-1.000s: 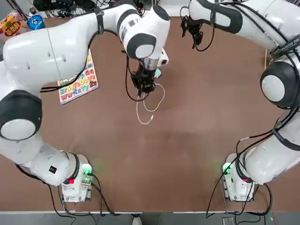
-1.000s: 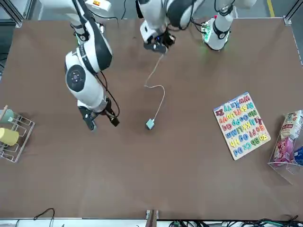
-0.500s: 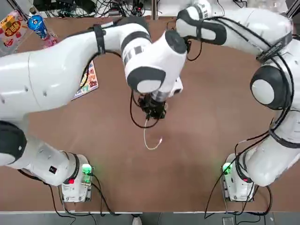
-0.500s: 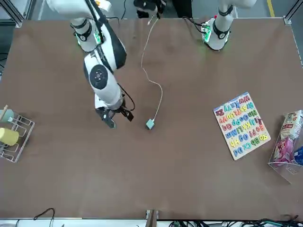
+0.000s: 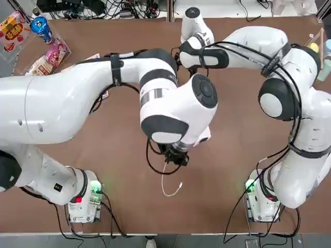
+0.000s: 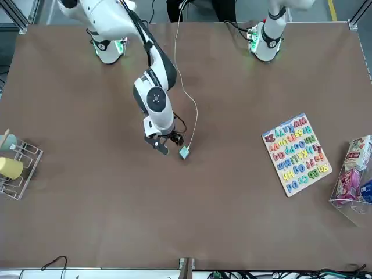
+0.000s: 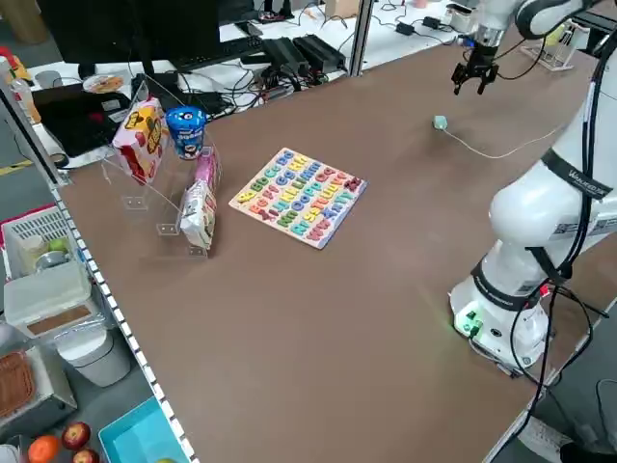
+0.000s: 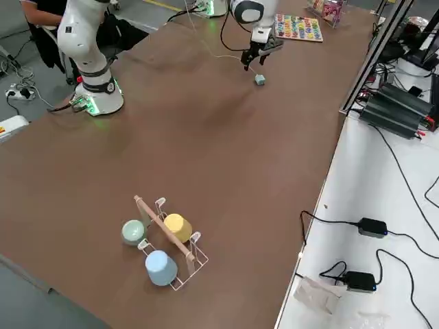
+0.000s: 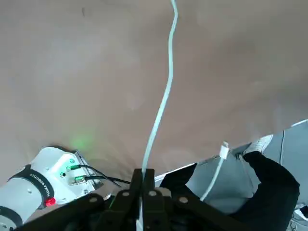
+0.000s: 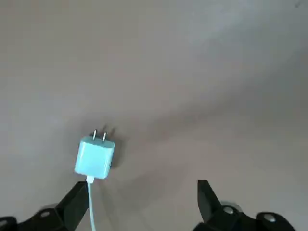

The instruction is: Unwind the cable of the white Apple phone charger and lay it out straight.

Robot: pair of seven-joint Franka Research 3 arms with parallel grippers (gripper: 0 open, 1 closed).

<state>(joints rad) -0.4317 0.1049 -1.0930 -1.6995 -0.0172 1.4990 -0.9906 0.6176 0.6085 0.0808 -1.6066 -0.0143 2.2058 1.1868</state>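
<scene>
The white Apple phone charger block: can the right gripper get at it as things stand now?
Probably yes. The right gripper hangs open just beside the white Apple phone charger, which lies free on the table with nothing between them.

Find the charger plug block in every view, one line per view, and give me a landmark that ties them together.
Top: not visible, hidden under the arms.
Front: plug at centre, by the right gripper.
Left side: plug upper right, below that gripper.
Right side: plug near top centre.
Left wrist: not in it; only the cable.
Right wrist: plug lower left, prongs showing.
Landmark: the puzzle board, seen in front and both side views.
</scene>
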